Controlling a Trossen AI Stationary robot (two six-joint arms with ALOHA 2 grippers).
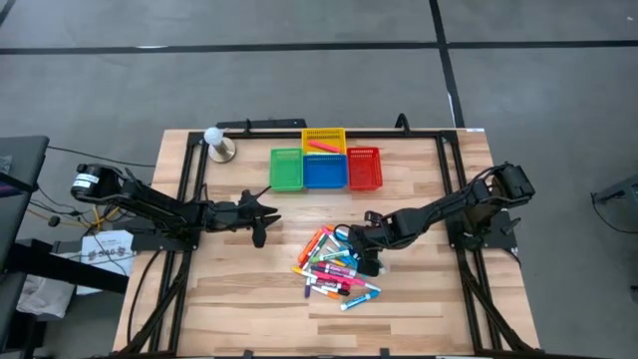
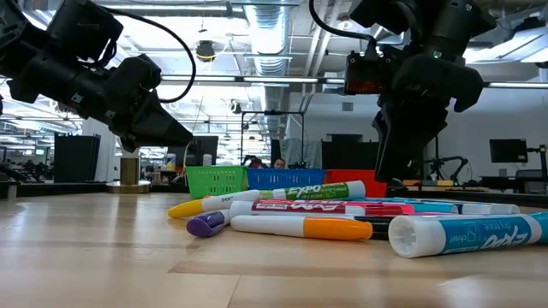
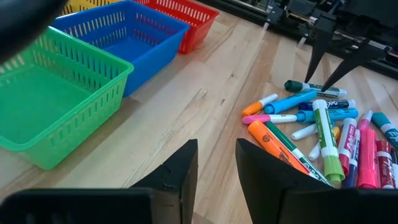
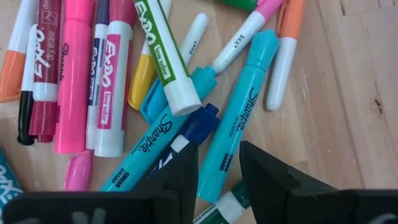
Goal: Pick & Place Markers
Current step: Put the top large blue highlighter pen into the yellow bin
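Several markers (image 1: pixel 334 269) lie in a loose heap on the wooden table, right of centre and toward the near edge; their caps are pink, orange, green, blue and purple. One pink marker (image 1: pixel 321 147) lies in the yellow basket (image 1: pixel 324 133). My right gripper (image 4: pixel 217 152) is open and points steeply down over the heap's far right part, with a finger on either side of a light blue marker (image 4: pixel 239 118). My left gripper (image 3: pixel 216 158) is open with nothing between its fingers. It hangs above bare wood left of the heap, pointing toward it. My right gripper comes at the heap from above, slanting from the table's right. Its fingers (image 3: pixel 323 74) stand astride the light blue marker's barrel (image 4: pixel 224 149), which lies flat on the table among the others. I cannot tell whether they touch it.
Green (image 1: pixel 286 170), blue (image 1: pixel 324 172) and red (image 1: pixel 364 170) baskets stand in a row at the far middle, with the yellow one behind them. A white ball on a metal stand (image 1: pixel 217 145) is at the far left. Bare wood lies near and left of the heap.
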